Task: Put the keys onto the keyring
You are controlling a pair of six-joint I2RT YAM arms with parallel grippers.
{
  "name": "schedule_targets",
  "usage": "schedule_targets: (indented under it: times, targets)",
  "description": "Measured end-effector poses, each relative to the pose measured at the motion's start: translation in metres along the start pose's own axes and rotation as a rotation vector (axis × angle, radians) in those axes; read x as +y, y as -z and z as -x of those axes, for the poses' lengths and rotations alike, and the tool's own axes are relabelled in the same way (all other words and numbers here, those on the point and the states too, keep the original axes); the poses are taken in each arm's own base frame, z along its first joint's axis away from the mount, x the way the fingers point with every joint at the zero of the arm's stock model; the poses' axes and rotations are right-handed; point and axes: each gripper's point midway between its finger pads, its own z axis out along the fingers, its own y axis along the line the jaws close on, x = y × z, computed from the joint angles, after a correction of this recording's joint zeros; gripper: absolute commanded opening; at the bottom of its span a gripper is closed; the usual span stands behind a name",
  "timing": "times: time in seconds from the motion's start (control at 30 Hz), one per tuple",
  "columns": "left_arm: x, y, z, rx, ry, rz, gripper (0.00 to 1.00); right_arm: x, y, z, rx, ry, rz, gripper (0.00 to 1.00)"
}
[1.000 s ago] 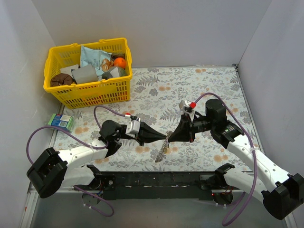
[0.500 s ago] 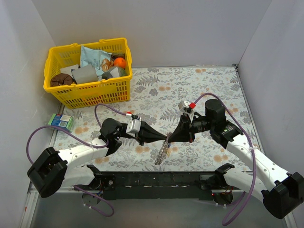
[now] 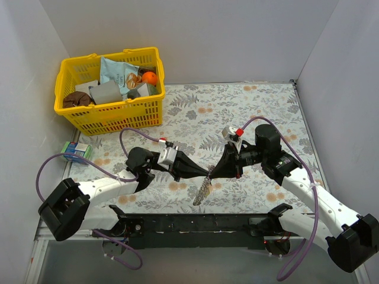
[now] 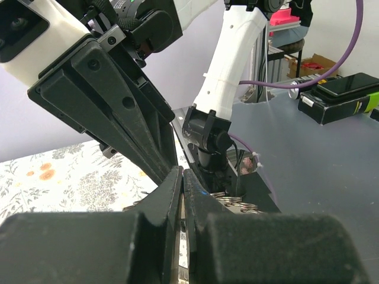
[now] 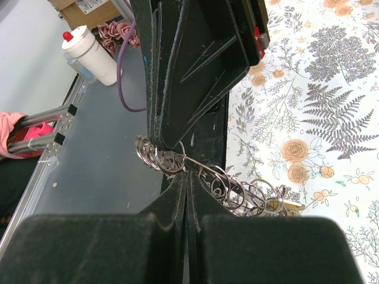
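Observation:
The keyring (image 3: 203, 186) hangs edge-on between my two grippers above the floral cloth (image 3: 249, 106), its fringe of small silver rings trailing down toward the near edge. My left gripper (image 3: 207, 172) and right gripper (image 3: 212, 172) meet tip to tip, both shut on the ring's upper part. In the right wrist view the ring's silver loops (image 5: 237, 186) run right from my shut right gripper (image 5: 186, 177), and the left gripper's fingers (image 5: 163, 89) pinch it from above. A yellow bit (image 5: 277, 205), maybe a key head, shows among the loops. The other keys are hidden. In the left wrist view the left gripper (image 4: 182, 173) is shut, with loops (image 4: 234, 202) beside it.
A yellow basket (image 3: 109, 112) full of odd items stands at the back left. A small green and blue packet (image 3: 76, 151) lies left of the cloth. White walls close in the left, back and right sides.
The left arm's wrist has crept slightly right and up. The grippers stay joined on the keyring, which hangs almost as before.

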Motion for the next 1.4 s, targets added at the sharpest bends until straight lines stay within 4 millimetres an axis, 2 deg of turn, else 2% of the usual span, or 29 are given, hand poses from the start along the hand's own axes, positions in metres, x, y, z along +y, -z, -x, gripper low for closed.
schedule_targets:
  times: [0.43, 0.63, 0.73, 0.77, 0.87, 0.97, 1.1, 1.13, 1.17, 1.23, 1.3, 1.4]
  targets:
    - [-0.002, -0.002, 0.0, -0.021, 0.055, -0.034, 0.0, 0.0, 0.0, 0.0, 0.0, -0.005, 0.0, 0.01]
    - [0.001, -0.002, -0.001, -0.015, 0.022, -0.026, 0.0, 0.0, 0.001, 0.0, -0.006, 0.008, -0.021, 0.11]
    - [0.004, -0.001, -0.002, 0.003, -0.005, -0.002, 0.0, -0.004, 0.002, -0.001, -0.007, 0.013, -0.049, 0.19]
    - [0.005, 0.0, 0.0, 0.007, -0.02, 0.009, 0.0, -0.006, 0.002, -0.002, -0.004, 0.01, -0.061, 0.26]
    - [0.007, 0.002, 0.006, 0.007, -0.068, 0.045, 0.0, -0.012, 0.004, -0.009, 0.012, -0.005, -0.099, 0.39]
    - [0.008, 0.006, 0.008, 0.012, -0.097, 0.076, 0.0, -0.016, 0.005, -0.013, 0.025, -0.012, -0.125, 0.48]
    - [0.01, 0.012, -0.002, 0.038, -0.091, 0.116, 0.0, -0.018, 0.007, -0.014, 0.026, 0.001, -0.156, 0.56]
    - [0.011, 0.013, -0.004, 0.043, -0.088, 0.122, 0.0, -0.018, 0.008, -0.013, 0.024, 0.007, -0.162, 0.61]
    - [0.011, 0.014, -0.007, 0.05, -0.082, 0.13, 0.0, -0.018, 0.008, -0.012, 0.022, 0.015, -0.168, 0.74]
    - [0.012, 0.015, -0.009, 0.058, -0.08, 0.14, 0.0, -0.018, 0.009, -0.012, 0.019, 0.021, -0.18, 0.78]
    - [0.013, 0.016, -0.01, 0.064, -0.082, 0.148, 0.0, -0.019, 0.01, -0.011, 0.018, 0.028, -0.187, 0.86]
    - [0.014, 0.017, -0.011, 0.07, -0.087, 0.156, 0.0, -0.021, 0.01, -0.012, 0.02, 0.025, -0.196, 0.88]
